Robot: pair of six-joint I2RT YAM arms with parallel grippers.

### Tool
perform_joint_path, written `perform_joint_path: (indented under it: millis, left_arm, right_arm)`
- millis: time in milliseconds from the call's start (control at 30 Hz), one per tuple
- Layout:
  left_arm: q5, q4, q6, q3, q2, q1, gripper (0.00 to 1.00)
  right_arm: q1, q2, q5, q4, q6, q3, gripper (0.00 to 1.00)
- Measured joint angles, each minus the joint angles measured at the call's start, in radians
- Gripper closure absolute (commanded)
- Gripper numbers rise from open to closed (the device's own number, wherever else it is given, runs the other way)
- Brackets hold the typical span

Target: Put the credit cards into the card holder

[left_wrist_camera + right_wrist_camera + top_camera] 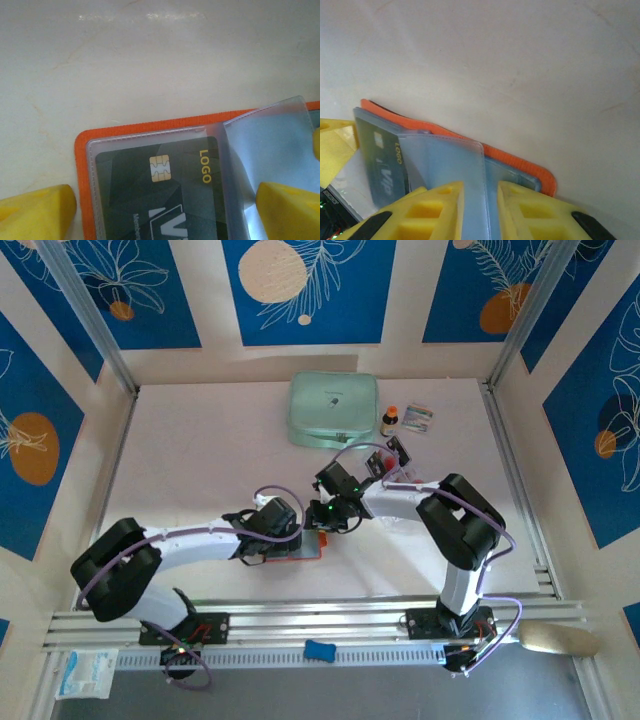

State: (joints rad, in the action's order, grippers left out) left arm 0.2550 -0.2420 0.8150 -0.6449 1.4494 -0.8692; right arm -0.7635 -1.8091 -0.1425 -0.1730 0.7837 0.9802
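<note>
Orange card holder [81,175] lies open.

Blue floral wall panels [160,290] surround a pale table [200,460]

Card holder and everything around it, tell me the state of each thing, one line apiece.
card holder, open, lying flat.
dark card, inside a clear sleeve of the holder.
clear leaf, raised off the holder.
left gripper, open wide over the holder.
right gripper, jaws slightly apart astride the clear leaf; grip unclear.
green case, closed.
small bottle, upright, capped.
</note>
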Motion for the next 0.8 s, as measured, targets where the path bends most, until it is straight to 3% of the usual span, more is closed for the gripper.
perform_joint_path:
  millis: [633,800]
  left_arm:
    - [0.0,0.012,0.0,0.02,-0.022,0.0,0.06]
    - [0.002,-0.012,0.0,0.024,-0.051,0.0,0.03]
  right_arm:
    - [0.005,-0.014,-0.076,0.03,0.01,0.002,0.82]
    - [0.003,-0.011,-0.092,0.03,0.018,0.002,0.75]
